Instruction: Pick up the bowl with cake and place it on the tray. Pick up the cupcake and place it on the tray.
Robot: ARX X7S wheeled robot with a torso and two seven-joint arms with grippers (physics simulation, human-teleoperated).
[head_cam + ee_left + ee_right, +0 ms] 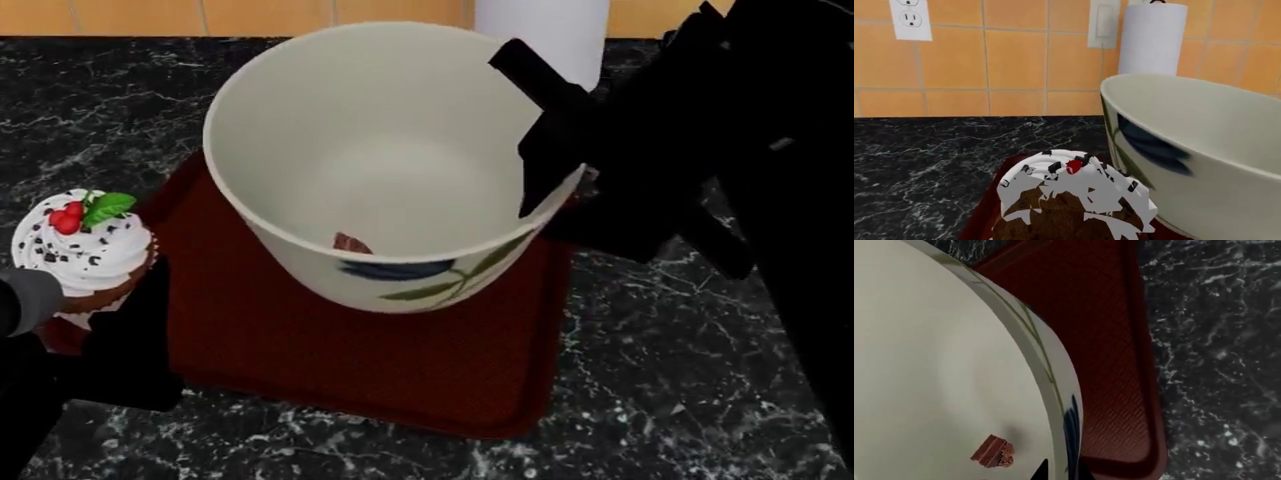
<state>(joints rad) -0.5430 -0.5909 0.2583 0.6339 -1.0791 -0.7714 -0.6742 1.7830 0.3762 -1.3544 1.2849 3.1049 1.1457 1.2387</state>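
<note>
Two things fill the left wrist view: the cupcake (pixel 1071 200), close under the camera, over the dark red tray's (pixel 984 210) edge, and the big bowl (pixel 1201 155) just beside it, its cream wall and blue flower towering over the frosting. Behind them run the black marble counter (pixel 934 150), the orange tiled wall (pixel 1014 55) with an outlet (pixel 911 19) and a switch (pixel 1104 22), and a paper towel roll (pixel 1152 39) past the bowl's rim.

From the head view, the bowl (pixel 387 160) is held tilted above the tray (pixel 400 360), covering most of it; bare tray shows only at 6 o'clock and along the side edges. The tiny cake slice (pixel 351 243) lies inside against the near wall. At 8 o'clock the left gripper (pixel 100 320) carries the cupcake (pixel 83 245) at the tray's left rim, near the bowl's wall; its fingers look closed around the wrapper. At 2 o'clock the right gripper (pixel 547 130) is clamped on the bowl's rim, one finger inside. Open counter (pixel 667 400) lies at 4 o'clock.

Seen from the right wrist, the bowl's inside (pixel 941 365) crowds the picture, cake slice (pixel 994 452) on it, with the tray's raised rim (pixel 1147 390) and marble (pixel 1221 340) beyond.
</note>
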